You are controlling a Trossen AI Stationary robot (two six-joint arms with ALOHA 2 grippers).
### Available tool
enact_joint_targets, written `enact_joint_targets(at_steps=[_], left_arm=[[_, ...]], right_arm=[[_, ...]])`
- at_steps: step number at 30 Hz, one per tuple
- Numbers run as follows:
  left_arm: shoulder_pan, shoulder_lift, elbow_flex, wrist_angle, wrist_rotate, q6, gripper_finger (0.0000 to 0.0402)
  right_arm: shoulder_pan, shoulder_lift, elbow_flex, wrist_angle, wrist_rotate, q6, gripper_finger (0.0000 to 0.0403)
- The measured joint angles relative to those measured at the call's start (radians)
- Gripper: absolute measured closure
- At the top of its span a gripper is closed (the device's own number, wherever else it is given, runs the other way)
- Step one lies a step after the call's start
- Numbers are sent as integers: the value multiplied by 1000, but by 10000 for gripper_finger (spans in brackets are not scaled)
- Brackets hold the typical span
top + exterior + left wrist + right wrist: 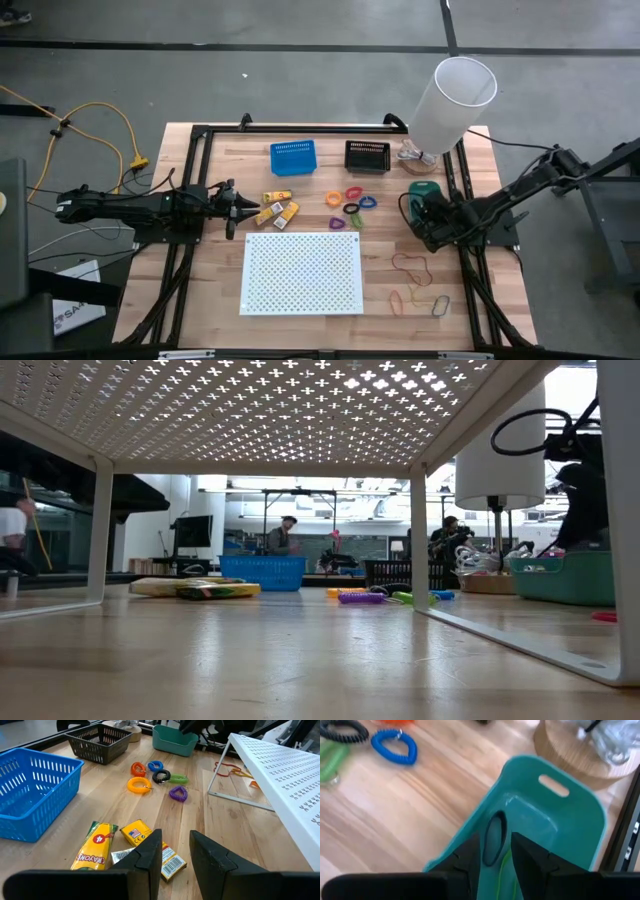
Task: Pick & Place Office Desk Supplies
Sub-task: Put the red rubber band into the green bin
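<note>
Overhead and closest of all, the white perforated board [300, 410] stood on thin legs over the middle of the worktop [225, 180]. It looked to me like the biggest hazard, since either arm sweeping low across could catch a leg and shove it into the supplies. Next, the teal bin [560, 820] sat just under the right gripper [496, 845]. Its fingers stood apart, with a dark band [495, 837] showing in the gap over the bin's inside. I couldn't tell whether the band was free, and if it clung to a finger it might ride back out, or a low wrist might nudge the light bin. The left gripper [176, 840] hovered with fingers apart and empty above the yellow-orange packets [95, 847], which lay overlapping near the blue bin [30, 795]. A pinch there could take two packets or skid one away. The plastic loops [139, 784] lay clustered farther on, some touching, so one might drag a neighbour. The thin rubber bands [412, 265] lay flat beside the board and seemed easiest to miss.
</note>
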Motion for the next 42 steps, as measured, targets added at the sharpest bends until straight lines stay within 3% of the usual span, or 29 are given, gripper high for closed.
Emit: enact_joint_targets(at_steps=[6,13,21,27,37,42], left_arm=[[0,0,0,0,0,0,307],[0,0,0,0,0,0,306],[0,0,0,0,0,0,306],[0,0,0,0,0,0,306],[0,0,0,0,0,0,306],[0,0,0,0,0,0,306]], right_arm=[[0,-57,0,10,66,-59,306],[0,-99,0,63,63,-148,306],[0,-114,0,331,68,-481,306],[1,-114,0,489,-78,-645,306],[1,-126,0,610,-330,-659,306],[1,-126,0,684,-397,-705,306]])
